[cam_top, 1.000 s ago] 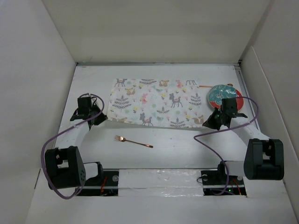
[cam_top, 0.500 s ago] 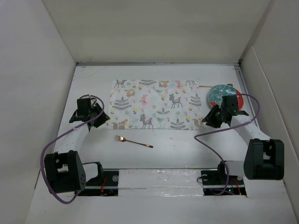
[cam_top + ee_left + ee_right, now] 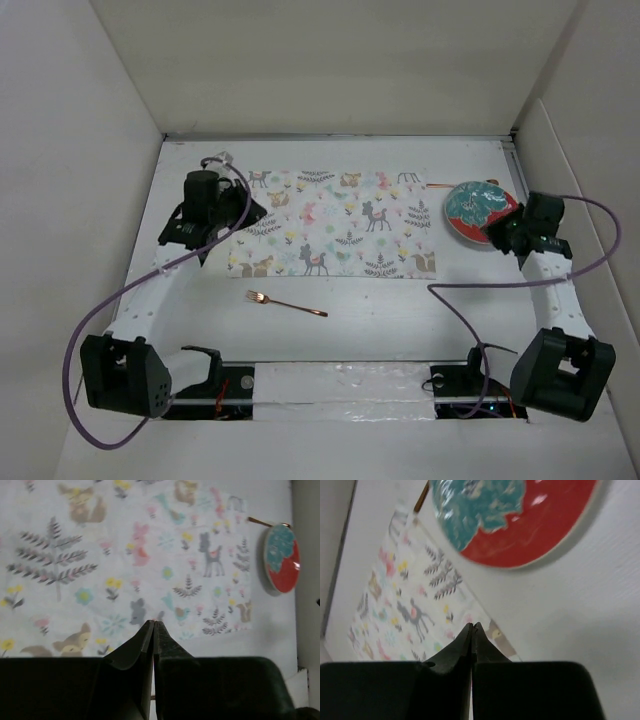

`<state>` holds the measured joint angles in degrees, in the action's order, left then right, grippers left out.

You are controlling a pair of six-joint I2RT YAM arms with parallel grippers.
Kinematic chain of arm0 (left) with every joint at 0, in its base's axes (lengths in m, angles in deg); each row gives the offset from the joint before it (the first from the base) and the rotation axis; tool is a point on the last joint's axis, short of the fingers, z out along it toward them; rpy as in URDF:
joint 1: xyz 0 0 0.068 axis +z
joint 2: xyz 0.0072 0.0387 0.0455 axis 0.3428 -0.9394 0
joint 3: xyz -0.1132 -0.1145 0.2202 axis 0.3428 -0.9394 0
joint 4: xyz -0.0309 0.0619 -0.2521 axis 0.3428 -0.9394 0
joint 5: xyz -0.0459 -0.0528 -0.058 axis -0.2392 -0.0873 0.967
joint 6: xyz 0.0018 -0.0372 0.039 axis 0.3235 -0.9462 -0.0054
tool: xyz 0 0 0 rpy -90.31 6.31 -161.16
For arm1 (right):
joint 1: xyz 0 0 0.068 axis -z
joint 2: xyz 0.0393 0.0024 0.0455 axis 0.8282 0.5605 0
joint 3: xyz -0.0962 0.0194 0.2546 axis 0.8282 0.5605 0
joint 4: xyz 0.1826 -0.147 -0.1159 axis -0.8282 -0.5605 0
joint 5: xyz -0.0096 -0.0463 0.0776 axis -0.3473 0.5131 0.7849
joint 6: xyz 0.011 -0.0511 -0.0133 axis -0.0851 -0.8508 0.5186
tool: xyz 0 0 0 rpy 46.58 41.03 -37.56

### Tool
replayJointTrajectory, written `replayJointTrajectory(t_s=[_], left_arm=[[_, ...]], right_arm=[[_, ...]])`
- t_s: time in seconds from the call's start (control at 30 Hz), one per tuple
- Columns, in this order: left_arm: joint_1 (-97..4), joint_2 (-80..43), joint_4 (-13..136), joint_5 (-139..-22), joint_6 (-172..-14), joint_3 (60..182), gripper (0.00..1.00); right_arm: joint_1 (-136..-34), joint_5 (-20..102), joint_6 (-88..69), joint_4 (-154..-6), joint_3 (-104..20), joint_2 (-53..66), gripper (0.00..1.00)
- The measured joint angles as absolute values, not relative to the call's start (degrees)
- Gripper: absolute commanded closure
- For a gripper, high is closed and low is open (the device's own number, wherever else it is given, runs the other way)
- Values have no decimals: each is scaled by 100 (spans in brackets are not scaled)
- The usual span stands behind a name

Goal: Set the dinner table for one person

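On the dinner table [image 3: 400, 310], the placemat [image 3: 335, 222] shows printed deer, foxes, ferns.

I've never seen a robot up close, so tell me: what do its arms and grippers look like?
The left arm and right arm are white tubes joined by chunky black joint housings, each with a loose purple cable. The left gripper and right gripper are black, with two smooth tapering fingers.
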<state>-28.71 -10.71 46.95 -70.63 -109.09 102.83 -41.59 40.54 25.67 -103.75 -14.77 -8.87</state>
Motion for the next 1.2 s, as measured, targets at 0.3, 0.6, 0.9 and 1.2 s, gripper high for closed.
replayJointTrajectory(t_s=[0.3, 0.6, 0.9, 1.2], left_arm=[[-5133, -1117, 5312, -7376, -10621, 10902, 64], [-5238, -1117, 5259, -7435, -10424, 10281, 64], [-5632, -1187, 5224, -7660, -10162, 10303, 65], [-5632, -1454, 5250, -7660, -10201, 10390, 69]], right_arm=[[-2618, 3967, 3541, -10030, -1202, -352, 46], [-2506, 4268, 4383, -9331, -1099, 625, 46], [-2604, 4299, 4953, -9103, -1003, 1154, 47], [-2775, 4262, 5235, -8904, -1130, 1679, 50]])
